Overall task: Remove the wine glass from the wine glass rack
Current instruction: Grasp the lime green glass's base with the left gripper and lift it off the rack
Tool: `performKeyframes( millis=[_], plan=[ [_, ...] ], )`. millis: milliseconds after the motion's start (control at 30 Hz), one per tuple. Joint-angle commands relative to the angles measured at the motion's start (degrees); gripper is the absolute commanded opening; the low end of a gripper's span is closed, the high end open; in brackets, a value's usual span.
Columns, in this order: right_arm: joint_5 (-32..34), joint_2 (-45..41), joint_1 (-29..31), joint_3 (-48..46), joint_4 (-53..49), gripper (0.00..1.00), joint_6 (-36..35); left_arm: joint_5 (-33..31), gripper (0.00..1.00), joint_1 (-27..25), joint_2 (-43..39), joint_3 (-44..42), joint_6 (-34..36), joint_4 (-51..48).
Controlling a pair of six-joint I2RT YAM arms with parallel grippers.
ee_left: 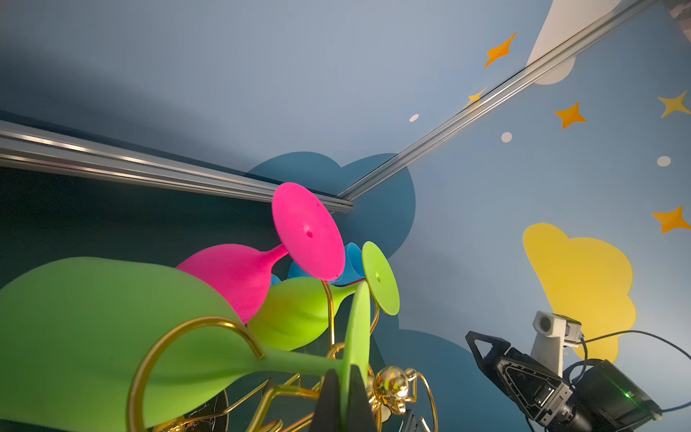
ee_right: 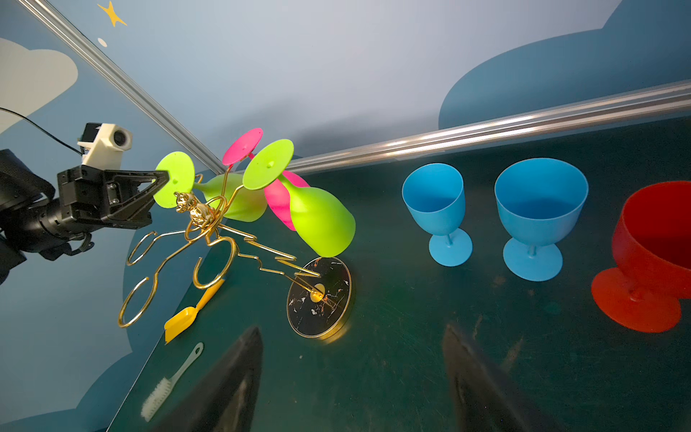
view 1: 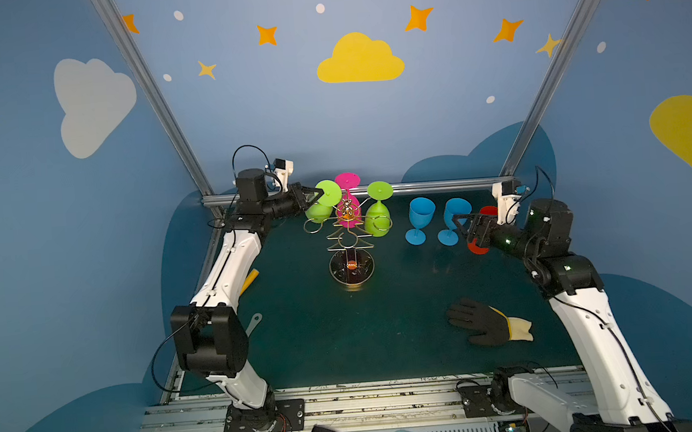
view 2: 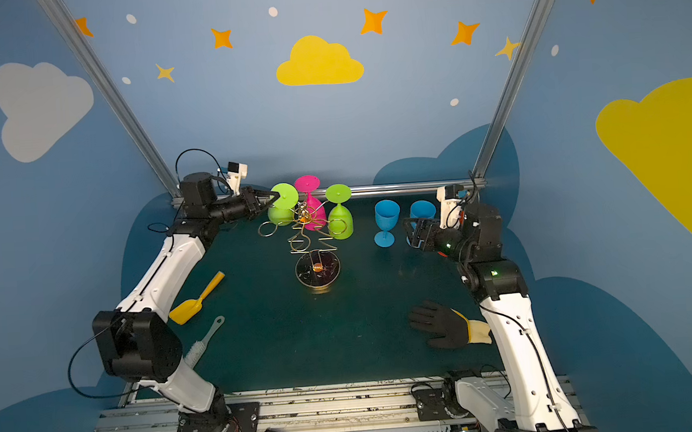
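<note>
The gold wire wine glass rack (view 1: pixel 349 242) stands mid-table on a round dark base (ee_right: pixel 318 295). Three glasses hang upside down from its top loops: a green wine glass (view 1: pixel 328 193) on the left, a pink one (view 1: pixel 347 181) behind, and another green one (view 1: pixel 378 219) on the right. My left gripper (ee_left: pixel 344 374) is shut on the rim of the left green glass's foot (ee_right: pixel 175 179), whose stem still lies in a gold loop (ee_left: pixel 194 329). My right gripper (ee_right: pixel 351 331) hovers open and empty, high over the mat to the right of the rack.
Two blue goblets (view 1: pixel 421 216) (view 1: pixel 457 217) and a red one (ee_right: pixel 658 239) stand upright right of the rack, next to the right gripper. A black glove (view 1: pixel 483 320) lies front right. A yellow scoop (view 2: pixel 194 304) and a brush (view 2: pixel 205 341) lie by the left arm.
</note>
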Motion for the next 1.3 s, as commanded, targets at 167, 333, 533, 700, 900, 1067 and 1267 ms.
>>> performKeyframes(
  millis=[167, 333, 533, 700, 900, 1067, 1267],
  plan=[
    [0.12, -0.98, 0.06, -0.30, -0.01, 0.76, -0.70, -1.81, 0.03, 0.39, -0.01, 1.70, 0.23, 2.22],
    [0.15, -1.32, 0.06, -0.62, -0.15, 0.76, -0.66, -2.33, 0.03, 1.10, 1.07, 2.01, -2.48, 6.25],
    [0.66, -1.93, 0.10, -0.99, -0.41, 0.76, -0.93, -2.94, 0.03, 1.71, 2.85, 3.47, -4.18, 7.88],
    [0.89, -1.85, 0.13, -0.84, -0.70, 0.76, -1.28, -3.82, 0.03, 4.17, 3.07, 2.45, -7.06, 11.45],
    [0.28, -1.78, 0.04, -0.68, 0.06, 0.75, -1.72, -2.08, 0.03, 8.21, 1.99, 0.35, -12.21, 16.20],
    [-1.98, -1.24, 0.07, -0.28, 2.32, 0.76, -2.64, 0.47, 0.03, 12.74, -2.12, -3.28, -19.11, 23.02],
    [-8.05, 0.50, 0.87, 0.87, 9.52, 0.76, -3.00, 5.31, 0.03, 16.54, -7.23, -5.76, -32.05, 35.89]
  ],
)
